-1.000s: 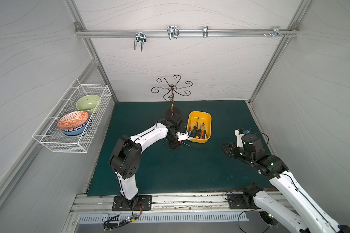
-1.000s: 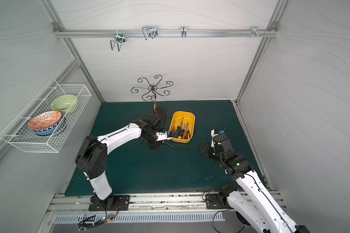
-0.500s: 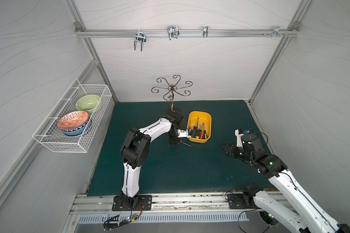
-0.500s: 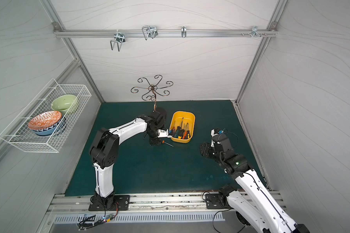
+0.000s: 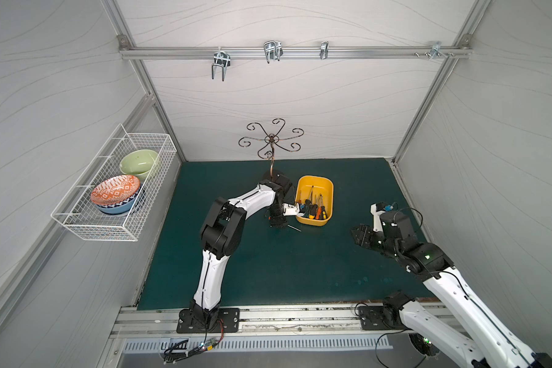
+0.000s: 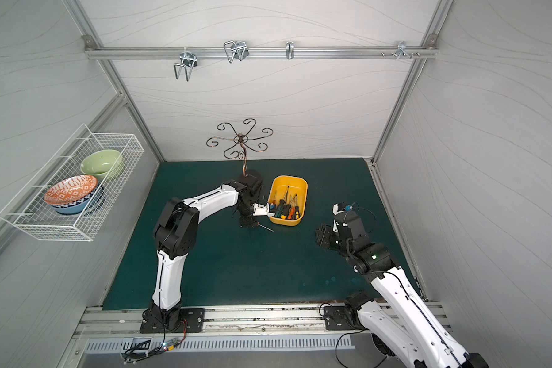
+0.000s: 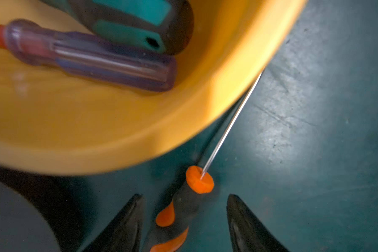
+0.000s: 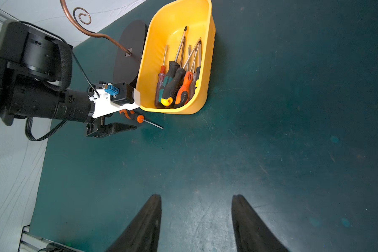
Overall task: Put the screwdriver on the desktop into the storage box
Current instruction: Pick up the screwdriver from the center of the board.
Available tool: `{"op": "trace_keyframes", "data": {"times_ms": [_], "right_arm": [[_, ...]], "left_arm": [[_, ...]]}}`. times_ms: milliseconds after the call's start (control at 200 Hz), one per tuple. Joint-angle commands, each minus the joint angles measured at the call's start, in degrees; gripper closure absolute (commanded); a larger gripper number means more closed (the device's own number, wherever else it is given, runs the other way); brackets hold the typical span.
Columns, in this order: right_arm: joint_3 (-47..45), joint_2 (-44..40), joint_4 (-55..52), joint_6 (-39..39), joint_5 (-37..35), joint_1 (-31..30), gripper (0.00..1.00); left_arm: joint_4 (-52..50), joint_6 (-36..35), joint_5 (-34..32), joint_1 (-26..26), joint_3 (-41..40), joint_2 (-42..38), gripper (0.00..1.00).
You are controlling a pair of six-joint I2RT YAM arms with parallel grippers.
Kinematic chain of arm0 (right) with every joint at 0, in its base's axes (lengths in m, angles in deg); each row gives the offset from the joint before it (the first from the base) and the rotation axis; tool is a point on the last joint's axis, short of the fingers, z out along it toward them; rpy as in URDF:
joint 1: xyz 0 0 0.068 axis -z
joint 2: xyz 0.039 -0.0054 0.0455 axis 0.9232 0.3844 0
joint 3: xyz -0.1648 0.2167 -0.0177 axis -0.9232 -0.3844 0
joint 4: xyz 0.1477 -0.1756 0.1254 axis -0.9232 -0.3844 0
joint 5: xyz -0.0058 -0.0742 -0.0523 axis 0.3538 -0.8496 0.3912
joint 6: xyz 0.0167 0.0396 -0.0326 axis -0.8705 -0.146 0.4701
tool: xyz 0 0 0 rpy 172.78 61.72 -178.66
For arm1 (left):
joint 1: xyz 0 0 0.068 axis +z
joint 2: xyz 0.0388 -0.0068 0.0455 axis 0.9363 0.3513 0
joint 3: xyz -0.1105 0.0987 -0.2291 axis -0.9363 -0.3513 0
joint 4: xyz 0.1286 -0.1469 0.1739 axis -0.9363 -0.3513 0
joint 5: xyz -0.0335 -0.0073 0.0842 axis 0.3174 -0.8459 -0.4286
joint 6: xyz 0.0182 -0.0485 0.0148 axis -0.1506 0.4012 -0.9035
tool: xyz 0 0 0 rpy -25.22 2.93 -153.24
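A screwdriver (image 7: 183, 207) with a black and orange handle lies on the teal desktop (image 5: 268, 270), just outside the near left corner of the yellow storage box (image 5: 315, 176). Its thin shaft (image 5: 294, 228) points toward the front right. My left gripper (image 7: 184, 196) is down at the desktop and open. Its two black fingers straddle the handle, with a gap showing on each side. The right wrist view shows the same screwdriver (image 8: 138, 117) beside the left gripper (image 8: 129, 121). My right gripper (image 8: 196, 196) hovers open over bare desktop at the right, with nothing in it.
Several screwdrivers (image 8: 177, 87) lie inside the box. A copper hook stand (image 5: 271, 140) on a black round base stands just left of the box. A white wire basket (image 5: 115, 191) with three bowls hangs on the left wall. A rail with metal hooks (image 5: 271, 52) runs across the back wall.
The left arm's elbow has swung right and up while its gripper stayed at the box's near corner over the screwdriver. The right arm has not moved.
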Motion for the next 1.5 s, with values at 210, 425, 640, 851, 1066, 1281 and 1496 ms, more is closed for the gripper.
{"op": "trace_keyframes", "data": {"times_ms": [210,425,640,851,1066,1281,1496], "right_arm": [[1.46,-0.67,-1.52,0.86,-0.79,0.61,0.45],[1.50,-0.89,-1.26,0.80,-0.41,0.69,0.45],[1.77,-1.48,-1.43,0.90,-0.40,0.69,0.45],[1.81,-2.27,-1.58,0.70,-0.31,0.69,0.45],[2.31,-3.68,-2.66,0.99,-0.86,0.69,0.45],[2.16,-4.27,-2.58,0.81,-0.94,0.69,0.45],[1.48,-4.83,-2.32,0.35,-0.75,0.68,0.45]], "left_arm": [[-1.30,-5.68,-0.20,0.51,0.84,2.19,0.44],[-1.89,-4.27,-1.60,0.44,-0.06,3.18,0.53],[1.69,-3.39,-3.95,0.29,-4.66,0.64,0.66],[3.34,-2.77,-5.70,-0.08,-9.35,-1.26,0.74],[4.05,0.92,-5.62,-1.28,-11.62,-3.62,0.91],[2.97,4.90,-4.74,-1.87,-13.94,-10.02,1.00],[0.22,17.27,3.01,-1.92,-16.66,-19.48,1.00]]}}
